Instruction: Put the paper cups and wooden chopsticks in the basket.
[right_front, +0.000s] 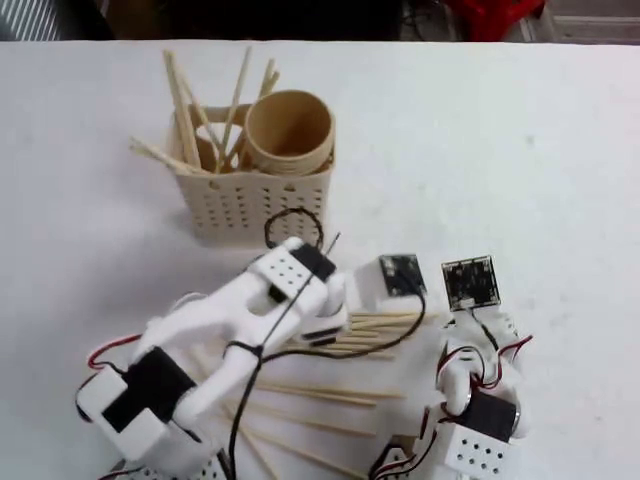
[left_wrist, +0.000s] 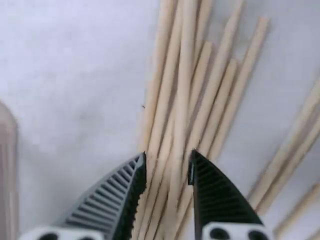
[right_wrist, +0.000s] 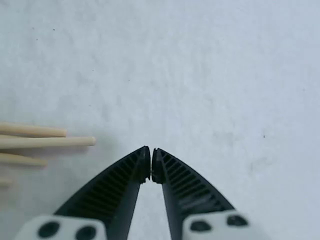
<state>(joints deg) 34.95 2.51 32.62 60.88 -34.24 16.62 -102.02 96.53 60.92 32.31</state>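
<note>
A perforated cream basket (right_front: 250, 205) stands at the back of the table, holding a brown paper cup (right_front: 288, 130) and several upright wooden chopsticks (right_front: 185, 110). More chopsticks (right_front: 330, 395) lie fanned on the table in front. My left gripper (left_wrist: 168, 165) is down in that pile (left_wrist: 200, 100). Its fingers stand a narrow gap apart, pressed against a few sticks between them. The left arm (right_front: 250, 320) reaches in from the front left. My right gripper (right_wrist: 151, 165) is shut with nothing in it over bare table, beside some chopstick ends (right_wrist: 50, 141).
The right arm (right_front: 470, 390) sits at the front right, its wrist camera (right_front: 470, 280) just right of the left arm's camera (right_front: 402, 275). White table surface lies open to the right of the basket and behind it.
</note>
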